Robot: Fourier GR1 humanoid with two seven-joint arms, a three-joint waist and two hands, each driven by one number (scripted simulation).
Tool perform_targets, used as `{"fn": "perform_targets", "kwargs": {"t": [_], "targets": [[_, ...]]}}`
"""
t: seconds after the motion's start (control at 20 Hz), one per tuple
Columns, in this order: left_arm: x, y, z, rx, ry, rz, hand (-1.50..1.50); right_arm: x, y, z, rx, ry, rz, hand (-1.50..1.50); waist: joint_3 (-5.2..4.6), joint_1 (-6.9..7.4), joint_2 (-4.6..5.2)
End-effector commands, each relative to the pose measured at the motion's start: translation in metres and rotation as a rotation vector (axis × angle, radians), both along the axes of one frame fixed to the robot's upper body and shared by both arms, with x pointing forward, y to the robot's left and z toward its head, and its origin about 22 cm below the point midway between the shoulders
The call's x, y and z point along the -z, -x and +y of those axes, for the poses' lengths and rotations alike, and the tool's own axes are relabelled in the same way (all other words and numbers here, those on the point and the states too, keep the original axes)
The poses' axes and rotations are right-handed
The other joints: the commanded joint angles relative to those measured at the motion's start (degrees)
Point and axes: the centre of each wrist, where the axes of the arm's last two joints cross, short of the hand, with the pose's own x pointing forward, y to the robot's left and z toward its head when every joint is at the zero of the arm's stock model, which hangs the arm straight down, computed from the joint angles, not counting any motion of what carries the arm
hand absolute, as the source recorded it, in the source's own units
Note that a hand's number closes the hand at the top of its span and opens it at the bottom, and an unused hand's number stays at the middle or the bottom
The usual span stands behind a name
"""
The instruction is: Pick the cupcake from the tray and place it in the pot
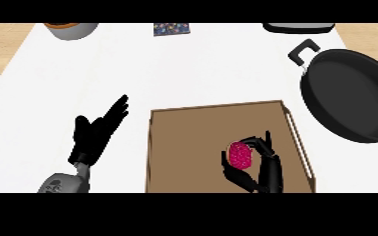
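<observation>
Your right hand (260, 166) fingers curl around the cupcake (239, 155) in the tray (184, 150); lift straight up before swinging toward the pot (347, 97). Your left hand (94, 132) rests open beside the tray.

You see the brown rectangular tray (184, 150) at the near middle of the white counter (184, 65), with the pink-topped cupcake (240, 156) over its right part. The black round pot (347, 95) lies right of the tray, farther back.

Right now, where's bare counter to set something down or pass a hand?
Bare counter lies between tray and top edge, left of the pot. Crowded: right robot hand curls round the cupcake on the tray; left robot hand rests beside it.
</observation>
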Motion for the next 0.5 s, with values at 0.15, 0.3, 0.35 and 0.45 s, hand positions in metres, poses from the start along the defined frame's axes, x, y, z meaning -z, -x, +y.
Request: {"fn": "perform_targets", "kwargs": {"t": [0.15, 0.3, 0.35, 0.45], "targets": [[0.004, 0.0, -0.005, -0.011, 0.013, -0.008, 0.0, 0.008, -0.004, -0.048, 0.035, 0.089, -0.039, 1.5, 1.29, 0.02, 1.18], [0.003, 0.006, 0.004, -0.051, -0.005, 0.006, 0.0, -0.004, 0.037, -0.174, 0.008, 0.198, -0.012, 1.5, 1.53, -2.96, 0.76], [-0.001, 0.004, 0.013, -0.045, -0.016, 0.007, 0.0, -0.018, 0.031, -0.199, 0.009, 0.2, -0.033, 1.5, 1.58, -3.14, 0.75], [0.001, 0.007, 0.011, -0.063, 0.004, 0.005, 0.0, -0.036, 0.037, -0.243, 0.007, 0.243, -0.057, 1.5, 1.69, -3.76, 0.54]]}}
